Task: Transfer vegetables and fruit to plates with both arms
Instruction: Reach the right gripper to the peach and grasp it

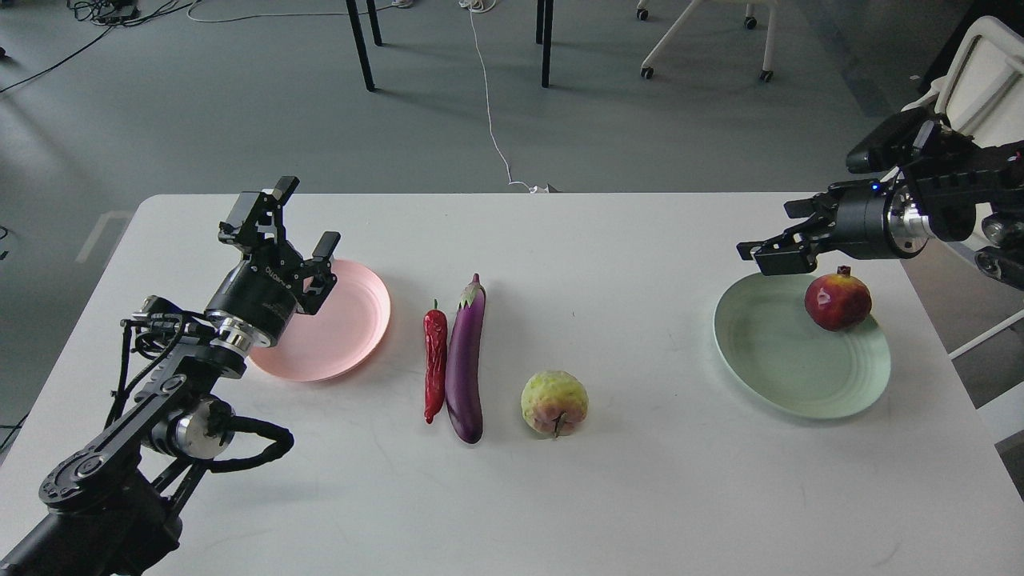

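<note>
The purple eggplant (466, 362) and the red chili pepper (434, 362) lie side by side on the white table, mid-left. The yellow-green fruit (554, 403) sits just right of them. The dark red pomegranate (838, 301) rests on the far right part of the pale green plate (792, 368). The pink plate (344, 328) is at the left and holds nothing. My left gripper (306, 214) is open and empty above the pink plate's far left edge. My right gripper (772, 250) is open and empty, above the green plate's far rim, left of the pomegranate.
The white table (608, 496) ends at a far edge near my grippers. Beyond it are grey floor, chair legs (364, 44), a white cable (492, 120) and a white chair (988, 76) at the right.
</note>
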`<state>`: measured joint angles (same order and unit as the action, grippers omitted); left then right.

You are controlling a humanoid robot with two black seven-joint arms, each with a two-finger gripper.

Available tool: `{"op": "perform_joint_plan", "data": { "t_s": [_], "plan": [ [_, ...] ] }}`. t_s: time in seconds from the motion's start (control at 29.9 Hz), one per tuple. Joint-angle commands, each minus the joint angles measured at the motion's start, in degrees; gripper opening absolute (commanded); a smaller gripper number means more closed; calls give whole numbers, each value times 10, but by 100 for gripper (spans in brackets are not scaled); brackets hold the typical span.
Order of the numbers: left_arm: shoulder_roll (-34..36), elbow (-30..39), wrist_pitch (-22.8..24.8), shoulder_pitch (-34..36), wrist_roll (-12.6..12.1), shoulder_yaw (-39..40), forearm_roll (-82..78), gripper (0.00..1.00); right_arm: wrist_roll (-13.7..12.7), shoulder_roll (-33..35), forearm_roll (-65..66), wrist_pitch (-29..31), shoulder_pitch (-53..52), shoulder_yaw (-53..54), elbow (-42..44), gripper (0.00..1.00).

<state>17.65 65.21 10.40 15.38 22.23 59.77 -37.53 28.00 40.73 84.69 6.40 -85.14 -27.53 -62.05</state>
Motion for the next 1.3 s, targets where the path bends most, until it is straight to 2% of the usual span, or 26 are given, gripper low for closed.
{"op": "perform_joint_plan", "data": {
  "t_s": [0.0,0.43,1.1,1.17,1.27],
  "plan": [
    [1,2,0,0,-1,0,0,98,0,-22,-36,5,-19,-2,-75,97],
    [12,7,-1,-9,0,1,0,98,0,-158,-44,25,19,-35,-93,97],
    [23,7,1,-9,0,5,1,98,0,-298,-90,18,87,-39,21,94],
    [26,7,2,-9,1,6,2,98,0,-308,-92,22,87,-41,30,83],
    [31,7,2,-9,1,7,2,98,0,-316,-92,24,87,-45,40,48]
  ]
}}
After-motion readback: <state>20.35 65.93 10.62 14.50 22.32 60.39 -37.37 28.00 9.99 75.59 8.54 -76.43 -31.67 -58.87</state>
